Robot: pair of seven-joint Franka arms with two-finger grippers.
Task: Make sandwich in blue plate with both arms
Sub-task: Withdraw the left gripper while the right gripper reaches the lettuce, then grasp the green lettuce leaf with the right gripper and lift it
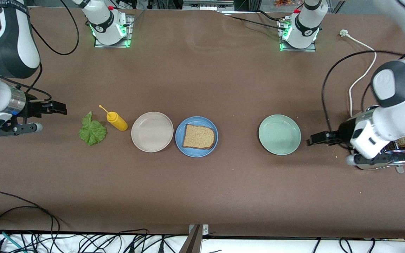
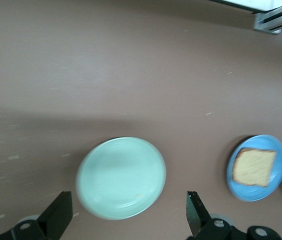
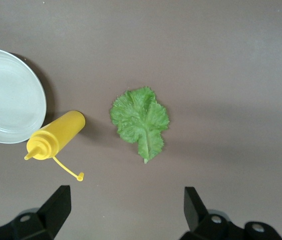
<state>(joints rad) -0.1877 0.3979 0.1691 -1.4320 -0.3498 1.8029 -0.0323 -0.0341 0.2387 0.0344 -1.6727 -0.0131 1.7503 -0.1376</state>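
Observation:
A blue plate at mid-table holds one brown bread slice; both also show in the left wrist view, the plate and the slice. A green lettuce leaf lies on the table toward the right arm's end, also in the right wrist view. My right gripper is open and empty, in the air beside the lettuce. My left gripper is open and empty, beside the pale green plate. A second bread slice sticks up from the toaster.
A yellow squeeze bottle lies between the lettuce and a beige plate. The toaster's white cord runs toward the back of the table, and black cables run along the left arm. Cables hang along the table's front edge.

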